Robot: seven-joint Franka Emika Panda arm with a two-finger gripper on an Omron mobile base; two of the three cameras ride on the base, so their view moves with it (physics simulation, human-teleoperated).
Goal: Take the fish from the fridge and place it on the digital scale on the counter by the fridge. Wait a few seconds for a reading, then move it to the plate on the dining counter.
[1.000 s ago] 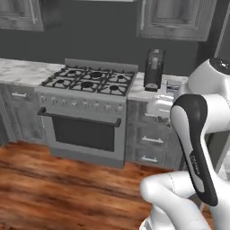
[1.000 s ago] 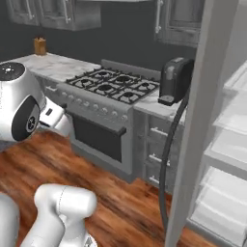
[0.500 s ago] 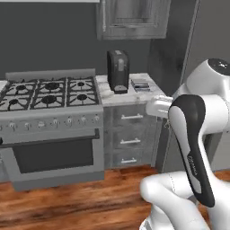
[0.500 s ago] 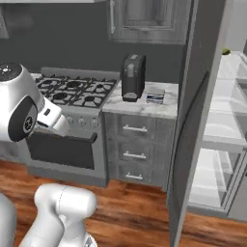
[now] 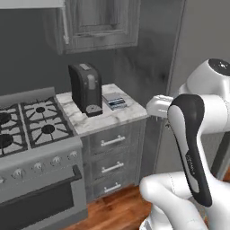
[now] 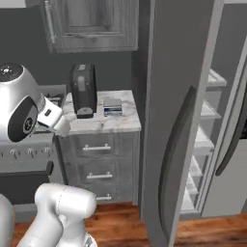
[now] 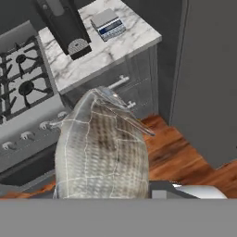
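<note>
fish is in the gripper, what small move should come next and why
Probably carry the fish forward over the counter toward the digital scale. In the hand view the fish sits close to the camera, held off the floor, while the scale lies bare beside the black coffee machine, some way ahead. The gap has to close before lowering.
</note>
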